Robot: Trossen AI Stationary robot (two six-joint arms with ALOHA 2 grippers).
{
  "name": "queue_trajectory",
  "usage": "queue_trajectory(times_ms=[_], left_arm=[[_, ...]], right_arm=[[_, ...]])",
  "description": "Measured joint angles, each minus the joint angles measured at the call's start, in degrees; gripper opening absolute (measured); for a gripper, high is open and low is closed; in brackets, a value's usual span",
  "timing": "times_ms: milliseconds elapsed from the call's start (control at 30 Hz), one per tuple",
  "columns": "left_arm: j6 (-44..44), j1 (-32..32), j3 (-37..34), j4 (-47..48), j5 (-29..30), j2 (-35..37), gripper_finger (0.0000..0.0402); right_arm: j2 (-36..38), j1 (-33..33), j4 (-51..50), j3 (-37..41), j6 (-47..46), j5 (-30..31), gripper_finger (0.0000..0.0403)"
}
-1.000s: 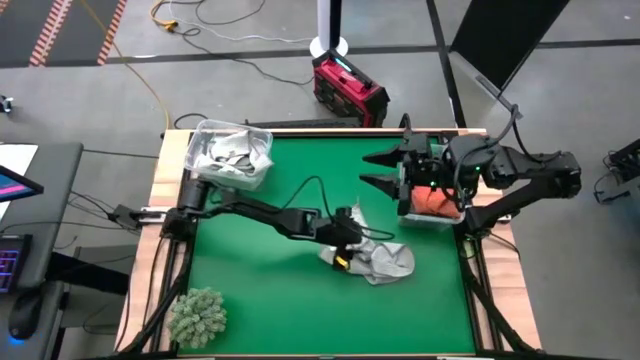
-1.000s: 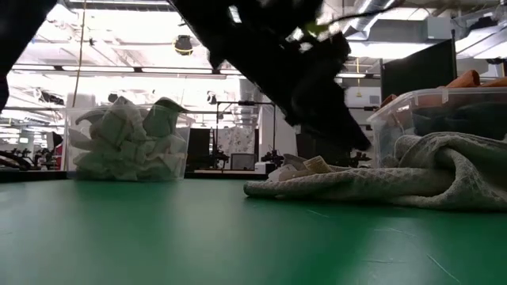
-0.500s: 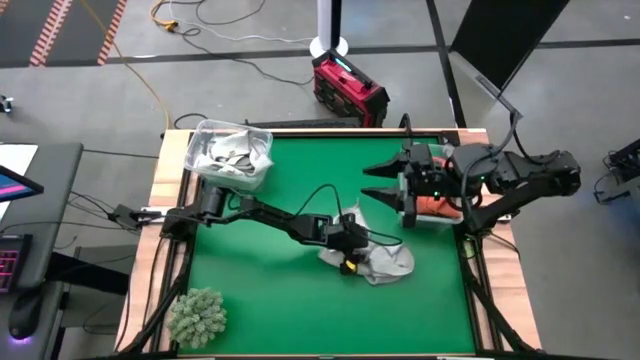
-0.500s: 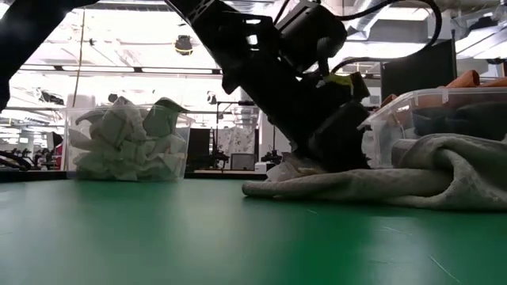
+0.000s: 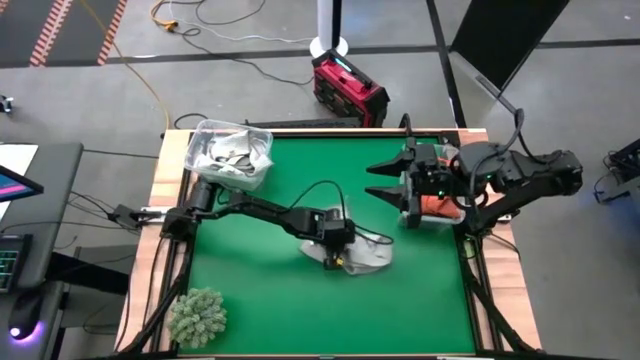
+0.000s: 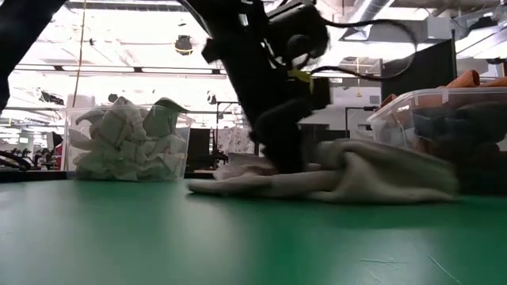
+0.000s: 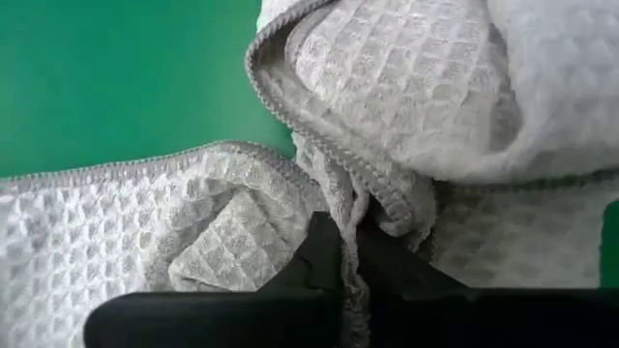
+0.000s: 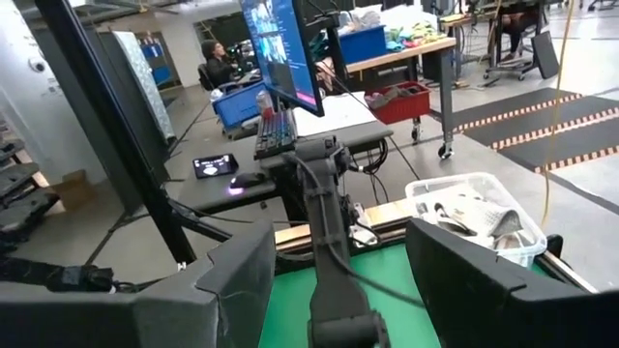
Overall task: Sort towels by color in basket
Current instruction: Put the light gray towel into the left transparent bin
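Clamped shut, the left gripper (image 5: 333, 256) pinched a fold of the light grey towel (image 5: 365, 258) on the green table (image 5: 250, 280) — the right gripper (image 5: 385, 178) hung open above.

Robotics lab: monitor (image 8: 282, 48) on desk, taped floor (image 5: 75, 30), cables (image 5: 215, 20), benches.

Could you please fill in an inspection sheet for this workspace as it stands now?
Surface: green mat on a wooden table.
Job's things: light grey waffle towel on the mat; clear bin of pale towels at the far left corner; clear bin with an orange towel at the right edge.
Clutter: fuzzy grey-green clump.
Grippers: left gripper shut on the towel's hem; right gripper open, above the mat beside the right bin.
Cables: black cable looped over the left arm.
Surroundings: red case, floor cables.
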State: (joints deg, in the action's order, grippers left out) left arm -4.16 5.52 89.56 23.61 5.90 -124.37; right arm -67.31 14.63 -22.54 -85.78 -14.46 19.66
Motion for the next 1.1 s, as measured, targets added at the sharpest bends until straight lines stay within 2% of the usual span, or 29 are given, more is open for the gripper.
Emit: queue_trajectory(times_ms=[100,300,700,867,1100], left_arm=[[0.04,-1.30,-0.37,3.03,2.50,3.61,0.0006],[1.68,-3.75,-0.06,2.27,7.24,14.93,0.0005],[7.55,-10.00,-0.09,4.48,27.48,38.38,0.0005],[11.37,-13.59,-0.04,9.26,38.00,47.42,0.0005],[14.76,-17.70,-0.04,14.11,44.69,57.76,0.0005]], right_arm=[[0.66,0.00,-0.13,0.02,0.81,0.00,0.0260],[2.09,0.00,2.32,0.01,2.74,0.02,0.0260],[2.62,0.02,6.86,0.00,7.02,0.02,0.0260],[1.58,0.01,6.91,0.00,6.97,0.02,0.0260],[-0.37,-0.11,6.98,0.00,6.82,0.02,0.0260]])
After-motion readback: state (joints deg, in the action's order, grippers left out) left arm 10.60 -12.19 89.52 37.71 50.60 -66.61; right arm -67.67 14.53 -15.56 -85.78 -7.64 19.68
